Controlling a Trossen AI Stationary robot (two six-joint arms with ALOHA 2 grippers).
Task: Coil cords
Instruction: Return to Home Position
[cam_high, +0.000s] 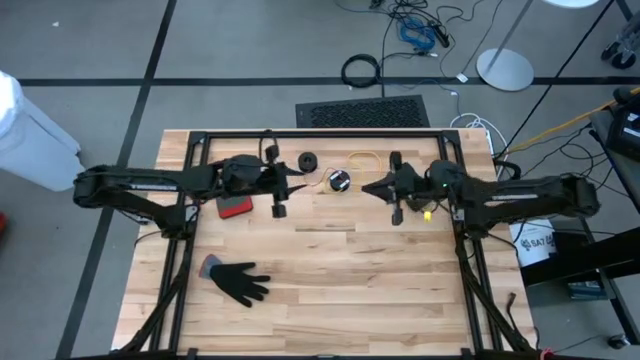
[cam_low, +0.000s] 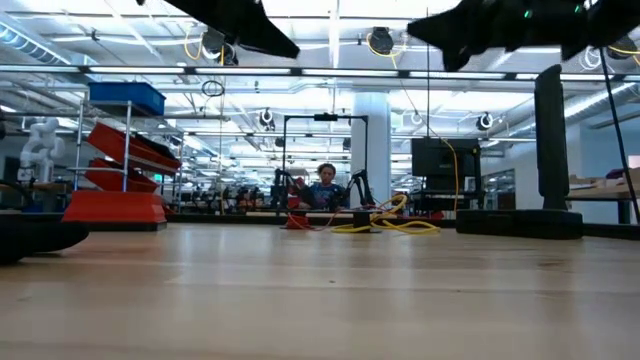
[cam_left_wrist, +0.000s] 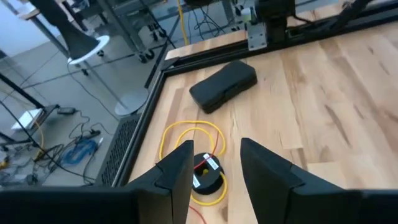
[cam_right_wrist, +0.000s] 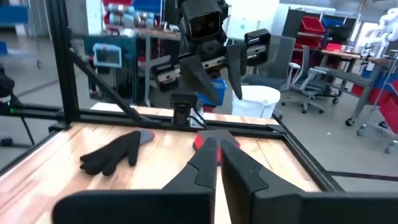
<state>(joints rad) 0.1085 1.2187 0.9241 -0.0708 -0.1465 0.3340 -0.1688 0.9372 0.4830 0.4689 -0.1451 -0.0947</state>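
The yellow-orange cord (cam_left_wrist: 186, 134) lies in a loose loop on the table near its far edge (cam_high: 362, 157). One end of it runs to a round black piece with a red-and-white label (cam_left_wrist: 206, 171). A small black spool is lying to the left of the loop. My left gripper (cam_left_wrist: 216, 150) is open and empty, raised above the table just left of the round piece (cam_high: 338, 181). My right gripper (cam_right_wrist: 217, 154) is shut and empty, raised just right of the round piece (cam_high: 368, 188). The two grippers face each other.
A black glove (cam_high: 238, 281) lies near the table's front left. A flat red thing (cam_high: 236, 207) sits under my left arm. A black box (cam_left_wrist: 224, 84) rests near the far edge, right of the yellow loop. A black frame (cam_high: 320, 132) borders the table.
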